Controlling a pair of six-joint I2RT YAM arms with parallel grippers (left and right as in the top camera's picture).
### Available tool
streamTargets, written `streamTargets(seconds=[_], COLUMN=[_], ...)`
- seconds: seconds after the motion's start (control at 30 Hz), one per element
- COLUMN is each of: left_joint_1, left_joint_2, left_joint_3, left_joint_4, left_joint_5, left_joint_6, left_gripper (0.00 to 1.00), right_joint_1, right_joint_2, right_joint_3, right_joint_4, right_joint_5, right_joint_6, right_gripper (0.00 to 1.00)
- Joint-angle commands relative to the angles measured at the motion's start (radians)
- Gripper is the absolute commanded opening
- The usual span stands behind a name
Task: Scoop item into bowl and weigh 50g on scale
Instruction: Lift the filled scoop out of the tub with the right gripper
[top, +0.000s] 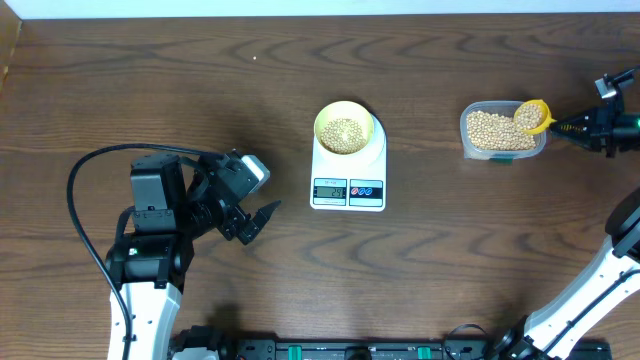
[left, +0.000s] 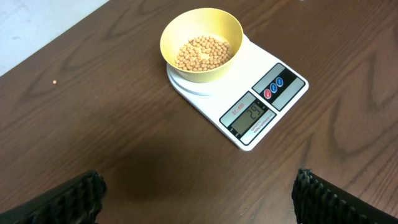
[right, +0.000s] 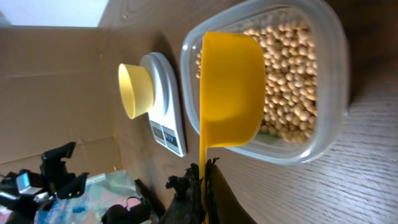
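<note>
Two grippers were in view. The left gripper hung above the table, left of the scale and well apart from it, fingers spread wide and empty. The right gripper was clamped on the handle of the scoop. The scoop sat over the tub, loaded with beans. More beans filled the tub. The bowl stood on the scale's platform, partly filled with beans.

On wooden table — clear tub, yellow scoop over its edge.
</note>
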Motion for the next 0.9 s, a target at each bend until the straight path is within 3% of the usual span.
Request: streamTargets(seconds=[0.0, 0.5, 0.87], left_joint_1=[-0.002, -0.002, -0.002], left_joint_2=[0.001, 0.001, 0.001], left_joint_3=[-0.002, -0.002, -0.002], left_joint_4=[0.0, 0.0, 0.0], left_joint_5=[0.013, 0.013, 0.013], left_joint_6=[0.003, 0.003, 0.003], left_gripper=[0.98, 0.98, 0.98], right_joint_1=[0.003, 0.144, 0.387], right_joint_2=[0.006, 0.006, 0.006], right_joint_3=[-0.002, -0.002, -0.002], right_joint_4=[-0.01, -0.058, -0.036], right_joint_5=[-0.093, -0.199, -0.226], right_joint_6=[-0.042, -0.068, 0.021], right_gripper=[0.01, 0.01, 0.01])
